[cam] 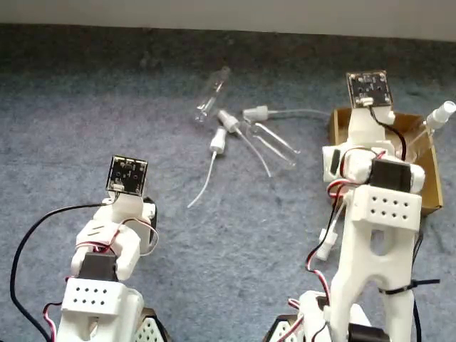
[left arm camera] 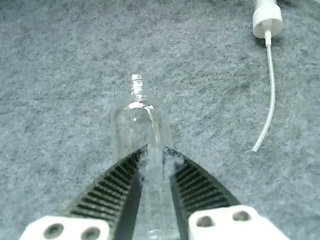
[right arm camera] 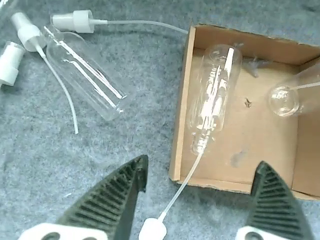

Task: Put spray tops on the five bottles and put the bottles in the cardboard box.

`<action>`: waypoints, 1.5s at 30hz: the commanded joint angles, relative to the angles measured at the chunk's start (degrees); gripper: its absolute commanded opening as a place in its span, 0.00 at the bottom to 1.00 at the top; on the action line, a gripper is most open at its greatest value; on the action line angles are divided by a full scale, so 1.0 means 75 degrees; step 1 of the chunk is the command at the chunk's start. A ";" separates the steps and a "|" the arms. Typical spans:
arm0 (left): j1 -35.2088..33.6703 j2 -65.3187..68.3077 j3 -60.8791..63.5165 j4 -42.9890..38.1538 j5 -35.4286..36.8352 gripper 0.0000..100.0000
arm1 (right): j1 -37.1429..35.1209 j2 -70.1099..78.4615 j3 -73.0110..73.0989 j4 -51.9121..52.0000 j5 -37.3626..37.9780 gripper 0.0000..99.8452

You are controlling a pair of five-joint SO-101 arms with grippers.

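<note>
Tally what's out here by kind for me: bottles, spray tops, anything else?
Clear bottles: 5, one of them by the left gripper
Spray tops: 5
Cardboard box: 1
Total: 11

We see a fuzzy grey felt mat (cam: pixel 85 92) spread underneath everything; beyond its far edge runs a pale strip (cam: pixel 285 13), perhaps a wall.

2 bottles (right arm camera: pixel 212 90) in box (right arm camera: pixel 260 135), spray tops (cam: pixel 254 112) left
</note>
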 commanded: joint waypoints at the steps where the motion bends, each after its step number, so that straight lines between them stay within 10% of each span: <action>1: -0.0053 -0.0100 -0.0404 0.0035 0.0059 0.01 | 0.0053 0.0709 -0.1248 -0.0029 0.0059 0.30; 25: 0.1096 -0.0111 -0.0135 0.0047 -0.0445 0.01 | -0.2456 0.6863 -0.6406 0.0850 0.3505 0.31; 45: 0.1108 -0.0111 -0.0018 0.0023 -0.0481 0.01 | -0.2280 1.1552 -1.1903 0.3944 0.5310 0.31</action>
